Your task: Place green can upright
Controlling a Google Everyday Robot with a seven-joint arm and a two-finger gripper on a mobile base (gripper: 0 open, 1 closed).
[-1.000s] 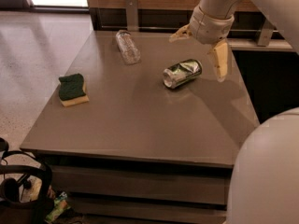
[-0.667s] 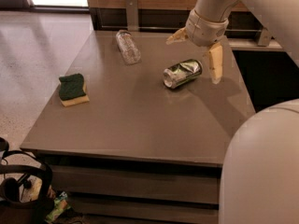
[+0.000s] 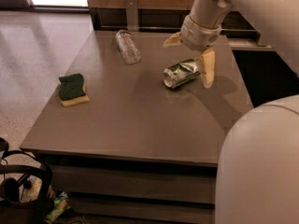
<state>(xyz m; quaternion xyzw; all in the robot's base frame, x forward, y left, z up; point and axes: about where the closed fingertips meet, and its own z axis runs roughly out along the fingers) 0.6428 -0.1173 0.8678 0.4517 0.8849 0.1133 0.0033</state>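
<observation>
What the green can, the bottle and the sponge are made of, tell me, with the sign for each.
Green can: thin metal, likely aluminium; shiny, dented, with bright glints. Bottle: probably clear plastic; the table shows through it. Sponge: soft foam by the look, matte, with a green scouring layer over yellow. The hand hangs open just above the can.

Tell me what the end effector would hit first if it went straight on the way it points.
Probably the green can, lying on its side under the open end effector; depth is unclear, so the fingers may straddle it and meet the table.
</observation>
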